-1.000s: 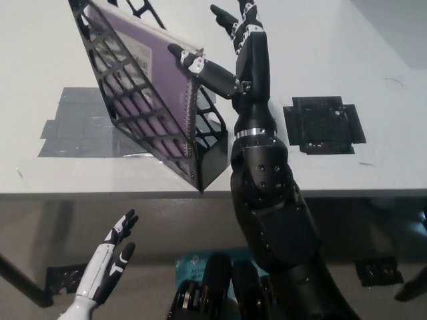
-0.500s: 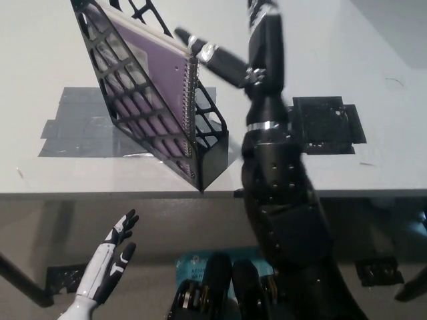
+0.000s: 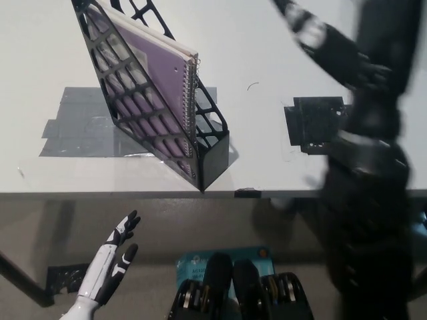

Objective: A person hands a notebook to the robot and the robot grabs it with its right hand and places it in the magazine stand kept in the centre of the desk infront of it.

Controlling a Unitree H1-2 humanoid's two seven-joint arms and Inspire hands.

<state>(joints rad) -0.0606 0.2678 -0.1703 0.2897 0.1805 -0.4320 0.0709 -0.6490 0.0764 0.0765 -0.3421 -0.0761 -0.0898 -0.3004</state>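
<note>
Near the front edge of the desk point(image 3: 280, 67), roughly at its centre, stands the black lattice magazine stand point(image 3: 137, 93), leaning back toward the far left corner with its solid base close to the desk's front lip. Inside it sits the purple notebook point(image 3: 157, 80), tilted with the stand, its white page edges at the top and its wire spiral running down the side that faces the front right. Nothing touches the notebook; it rests wholly in the stand.

Under the stand and to its left, a patch of grey tape point(image 3: 73, 123) lies flat on the surface. Toward the right edge, a square of black tape point(image 3: 313, 123) is stuck to the desk, well apart from the stand.

Over the right part of the desk, the black right hand point(image 3: 320, 43) shows only as a motion-blurred shape, clear of the stand and holding nothing that can be seen; whether its fingers are spread or curled cannot be told.

Below the front edge at lower left, the white left hand point(image 3: 110, 263) rests off the desk, empty, its fingers apart.
</note>
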